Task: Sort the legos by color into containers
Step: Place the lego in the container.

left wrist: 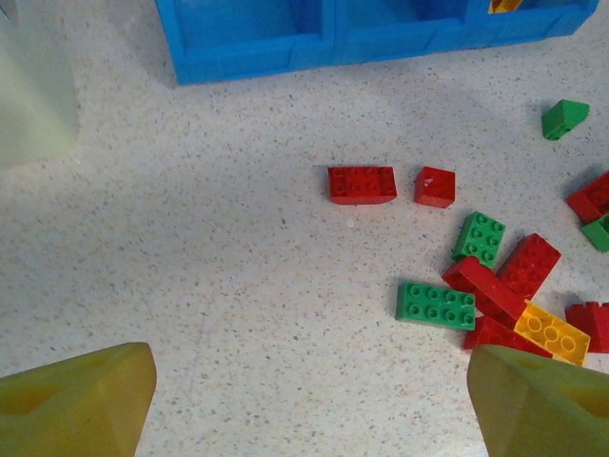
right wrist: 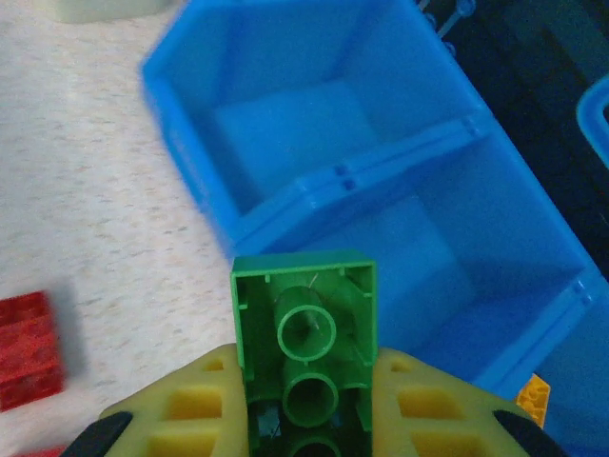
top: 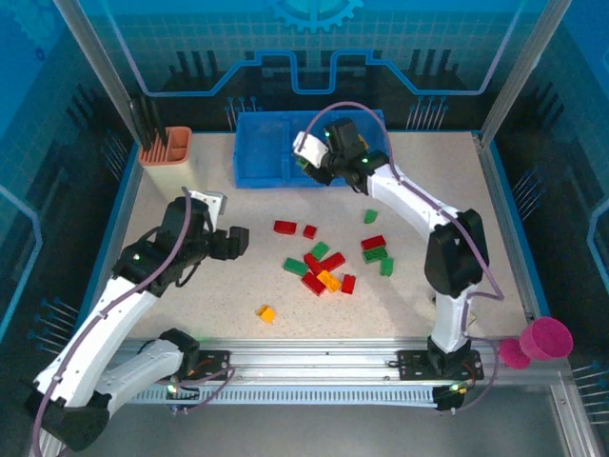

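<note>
A: Top view first. Where is the right hand (top: 317,160)?

B: Upper middle of the frame, at the near wall of the blue bin (top: 262,143), clamped on a green brick (top: 302,164). I'd say it is held there to be dropped in.

A: And the other legos?

B: The loose bricks (top: 324,267), red, green and one orange, lie scattered at the centre of the table (top: 190,314), with another orange brick (top: 266,312) apart at their lower left. The left hand (top: 236,243) sits mid-left, jaws apart and empty, facing the pile, probably ready for the next pick.

A: The left wrist view?

B: Its yellow fingers (left wrist: 76,400) stand wide in the lower corners with nothing between them. A long red brick (left wrist: 362,184) and a small red brick (left wrist: 435,187) lie mid-frame, and the heap is at right. The bin wall runs along the top.

A: The right wrist view?

B: The green brick is pinched between the fingers at bottom centre, hollow underside toward the camera. It is at the bin's near wall, with the middle compartment just beyond. An orange piece (right wrist: 535,395) lies in the lower-right compartment, so green likely goes elsewhere. I cannot tell which compartment.
</note>
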